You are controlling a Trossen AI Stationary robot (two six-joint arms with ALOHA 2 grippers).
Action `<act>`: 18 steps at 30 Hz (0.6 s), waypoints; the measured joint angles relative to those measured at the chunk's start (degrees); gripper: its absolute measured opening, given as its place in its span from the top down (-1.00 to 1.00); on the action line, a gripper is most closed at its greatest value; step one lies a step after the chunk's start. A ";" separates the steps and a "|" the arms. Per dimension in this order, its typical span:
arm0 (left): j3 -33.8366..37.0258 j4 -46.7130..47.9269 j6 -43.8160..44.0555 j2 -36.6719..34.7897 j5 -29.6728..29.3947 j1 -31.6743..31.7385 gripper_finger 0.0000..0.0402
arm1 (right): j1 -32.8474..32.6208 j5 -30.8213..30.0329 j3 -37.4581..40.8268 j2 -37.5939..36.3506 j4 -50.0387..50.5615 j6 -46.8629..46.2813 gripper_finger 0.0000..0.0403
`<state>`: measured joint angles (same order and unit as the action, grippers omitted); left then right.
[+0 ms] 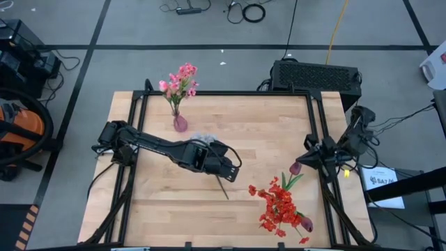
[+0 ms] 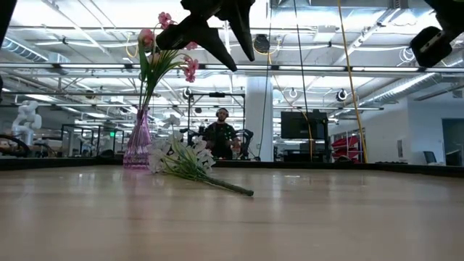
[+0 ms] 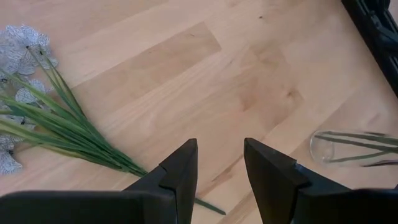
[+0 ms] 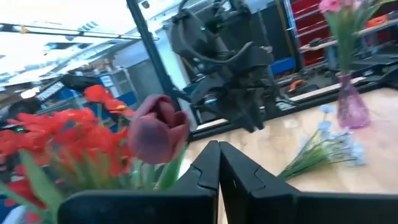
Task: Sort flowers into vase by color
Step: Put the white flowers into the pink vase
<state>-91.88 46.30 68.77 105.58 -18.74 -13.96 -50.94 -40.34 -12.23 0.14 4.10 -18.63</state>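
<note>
Here, progress legend:
Done: pink flowers [image 1: 179, 80] standing in vase [image 1: 180, 123], far desk [image 1: 265, 132] side; red spray, maroon tulip in clear vase, near right.
Left: pale bunch [image 2: 181, 158] lying mid-desk.
Left gripper [image 3: 219, 171]: narrowly parted, empty, above pale bunch's stems.
Right gripper [image 4: 217, 167]: closed, empty.

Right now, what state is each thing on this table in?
vase: upright, holding pink flowers
pale bunch: lying flat on the table
red flowers: standing in a clear vase
maroon tulip: standing in the clear vase
left tool: open, empty, above the pale bunch's stems
right tool: shut, empty

Likely a robotics lab: ceiling trusses [image 2: 87, 69], monitors [image 2: 304, 125], floor cables [image 1: 245, 11].
</note>
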 joint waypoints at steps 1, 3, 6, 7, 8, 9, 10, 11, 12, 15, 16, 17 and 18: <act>0.02 -0.08 0.00 0.00 0.00 0.00 0.31 | 0.98 0.23 0.19 0.00 -0.09 0.27 1.00; 0.02 -0.61 0.00 0.00 0.00 0.00 0.31 | 3.04 1.95 0.61 0.00 -0.82 -0.40 1.00; 0.00 -0.96 0.00 0.00 -0.01 0.00 0.31 | 6.34 6.67 2.58 0.13 -0.33 -3.52 1.00; 0.00 -0.96 0.00 0.00 -0.02 0.00 0.31 | 7.48 7.61 3.32 0.13 -0.36 -4.37 1.00; 0.00 -0.94 -0.02 0.00 -0.05 0.00 0.31 | 8.56 7.78 4.02 0.12 -0.48 -5.18 1.00; 0.00 -0.94 -0.04 0.00 -0.19 0.00 0.31 | 9.61 8.13 4.72 0.11 -0.65 -5.96 1.00; 0.00 -0.94 -0.03 0.00 -0.28 0.00 0.31 | 10.72 9.11 5.45 0.12 -1.13 -6.33 1.00; 0.02 -0.90 -0.04 0.00 -0.38 0.00 0.31 | 11.88 10.47 6.26 0.13 -2.24 -6.50 1.00; 0.02 -0.90 -0.04 0.00 -0.49 0.00 0.31 | 13.08 11.84 6.97 0.13 -3.89 -6.60 1.00; 0.02 -0.83 -0.18 0.02 -1.08 0.03 0.31 | 16.83 15.36 8.97 0.11 -8.80 -6.50 1.00; 0.02 -0.81 -0.26 0.02 -1.14 0.09 0.31 | 18.08 16.38 9.53 0.13 -9.35 -6.54 1.00; 0.02 -0.81 -0.30 0.02 -1.18 0.11 0.31 | 19.34 17.19 9.91 0.13 -9.50 -6.71 1.00; 0.02 -0.81 -0.49 0.02 -1.28 0.11 0.31 | 20.71 18.21 10.17 0.14 -9.65 -7.00 1.00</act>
<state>-91.86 45.50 68.29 105.60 -20.03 -13.85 -30.23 -22.13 -2.06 0.28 -5.55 -25.64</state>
